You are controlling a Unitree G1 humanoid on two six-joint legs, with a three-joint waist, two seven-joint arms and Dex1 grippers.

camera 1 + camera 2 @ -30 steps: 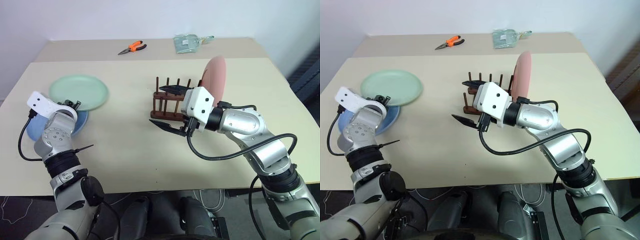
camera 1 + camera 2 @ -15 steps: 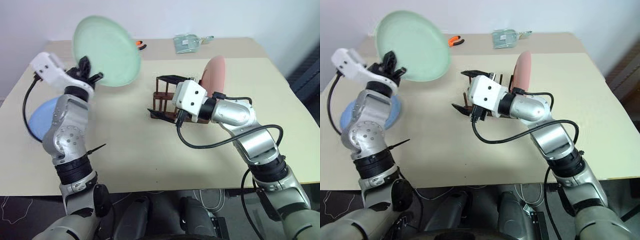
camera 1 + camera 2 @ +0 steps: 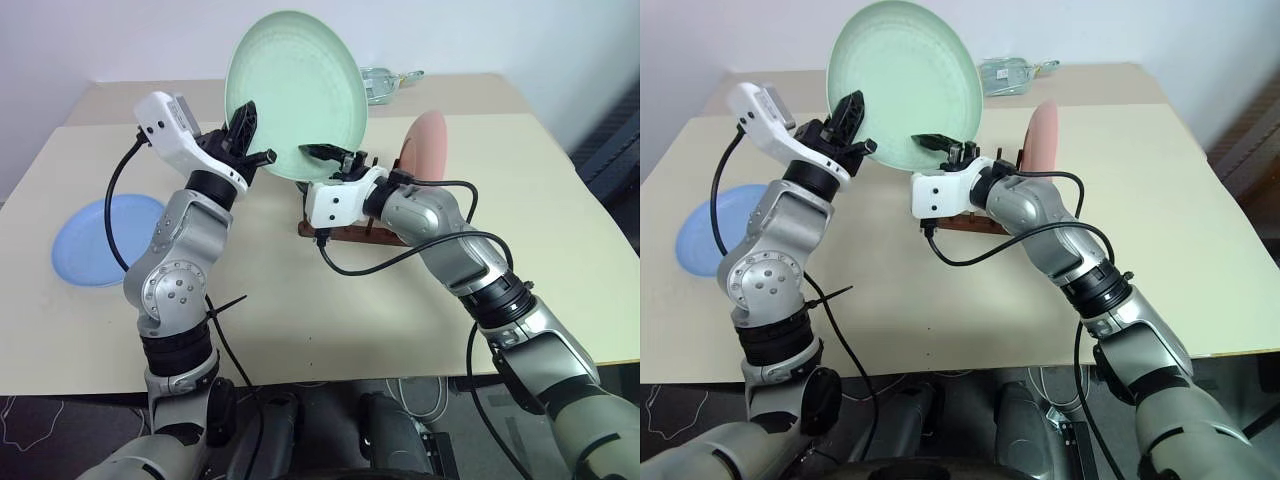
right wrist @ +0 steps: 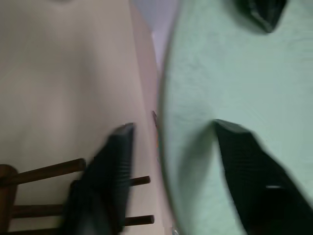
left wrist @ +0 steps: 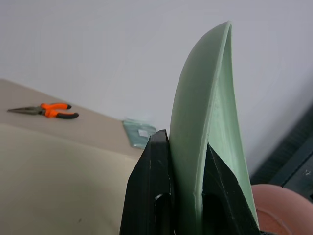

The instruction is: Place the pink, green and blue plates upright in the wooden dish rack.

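Now the step in hand looks like a handover or a two-handed steadying of the green plate [image 3: 292, 92], which the left gripper [image 3: 247, 140] holds raised on edge above the surface [image 3: 400, 300], jaws clamped on its rim, as the left wrist view shows plainly. The right gripper [image 3: 940, 146] has its jaws apart, straddling the plate's lower edge just over the wooden rack [image 3: 345, 225], one finger on each side and not visibly pressing. To do this well, I would judge that the right jaws should close squarely on the rim before the left lets go, and that the plate should stay near vertical so it can drop into a free slot between the pegs, beside the pink plate [image 3: 424, 145] that already stands upright at the rack's far end; a tilted entry could knock that one over. By count: three plates, one pink in the rack, one green in the air, one blue [image 3: 105, 238] lying flat on the surface well off to the left; one rack; two grippers.
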